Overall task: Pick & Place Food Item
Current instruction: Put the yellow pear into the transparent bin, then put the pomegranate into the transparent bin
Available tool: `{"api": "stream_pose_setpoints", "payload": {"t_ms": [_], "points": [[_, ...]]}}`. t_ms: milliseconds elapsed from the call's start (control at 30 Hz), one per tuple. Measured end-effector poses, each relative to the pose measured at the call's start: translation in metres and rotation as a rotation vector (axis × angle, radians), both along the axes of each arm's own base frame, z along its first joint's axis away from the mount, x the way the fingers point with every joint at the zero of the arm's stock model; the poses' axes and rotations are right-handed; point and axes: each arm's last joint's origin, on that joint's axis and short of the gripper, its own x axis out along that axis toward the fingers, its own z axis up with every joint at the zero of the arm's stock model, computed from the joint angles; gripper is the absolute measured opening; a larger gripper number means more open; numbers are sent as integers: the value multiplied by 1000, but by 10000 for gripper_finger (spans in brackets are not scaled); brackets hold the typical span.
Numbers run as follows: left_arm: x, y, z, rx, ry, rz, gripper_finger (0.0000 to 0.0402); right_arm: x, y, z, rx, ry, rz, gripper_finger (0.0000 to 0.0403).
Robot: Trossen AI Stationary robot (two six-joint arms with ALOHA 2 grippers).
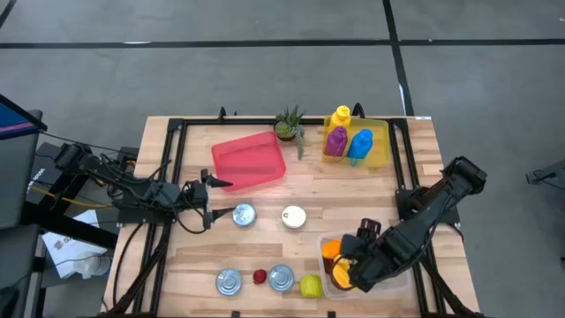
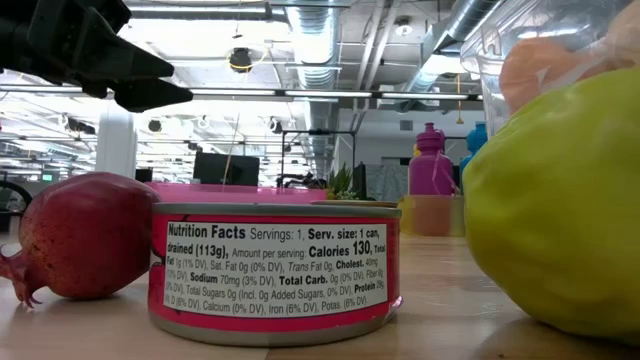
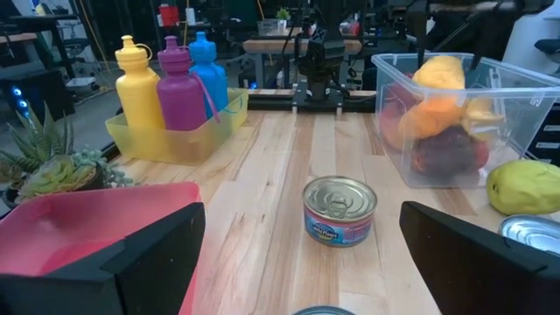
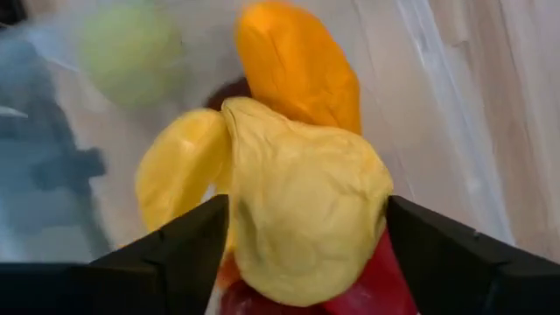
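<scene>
Two hands show: the right hand (image 1: 346,269) hangs over the clear bin (image 1: 399,284), fingers apart around a yellow fruit (image 4: 306,206) resting inside, apparently released. Next: lift clear. The left hand (image 1: 214,194) waits, spread wide.

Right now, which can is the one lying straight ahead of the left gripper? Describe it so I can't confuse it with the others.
Start at the pink tray on the wooden table. Just below its near edge, beside the left gripper, stands a can. Unlike the two cans along the front edge, it stands mid-table, left of the pale-topped can.
</scene>
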Motion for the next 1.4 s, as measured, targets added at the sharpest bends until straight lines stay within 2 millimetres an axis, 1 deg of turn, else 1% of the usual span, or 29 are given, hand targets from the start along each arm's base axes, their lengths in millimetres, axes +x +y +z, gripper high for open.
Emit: {"api": "stream_pose_setpoints", "payload": {"t_ms": [100, 200, 333, 433, 533, 633, 700, 800, 933, 1100, 1267, 1400], "points": [[0, 0, 1, 0, -4, 0, 376, 5, -1, 14, 27, -29, -3, 325], [1, 0, 3, -2, -11, 0, 376, 5, -3, 27, 26, -42, -3, 344], [1, -1, 6, -11, -9, -21, 376, 5, -6, 34, 2, -53, -14, 355], [2, -2, 10, -17, -10, -43, 376, 8, -6, 35, -37, -117, -5, 356], [4, -5, 13, -18, 13, -66, 376, 13, -2, 38, -111, -245, 26, 356], [7, -10, 18, -33, 70, -87, 376, 19, 5, 44, -217, -426, 52, 356], [10, -15, 19, -53, 117, -113, 376, 23, 10, 50, -296, -547, 62, 356], [17, -26, 20, -86, 177, -171, 376, 30, 16, 54, -378, -675, 86, 356], [31, -44, 15, -128, 270, -251, 376, 44, 17, 41, -455, -756, 114, 356], [49, -73, 12, -162, 377, -356, 376, 58, 9, 13, -477, -810, 97, 356], [65, -108, 13, -128, 451, -442, 376, 61, 4, -6, -496, -829, 73, 351], [79, -130, 10, -97, 507, -464, 376, 60, 4, -13, -504, -838, 65, 344]]}}
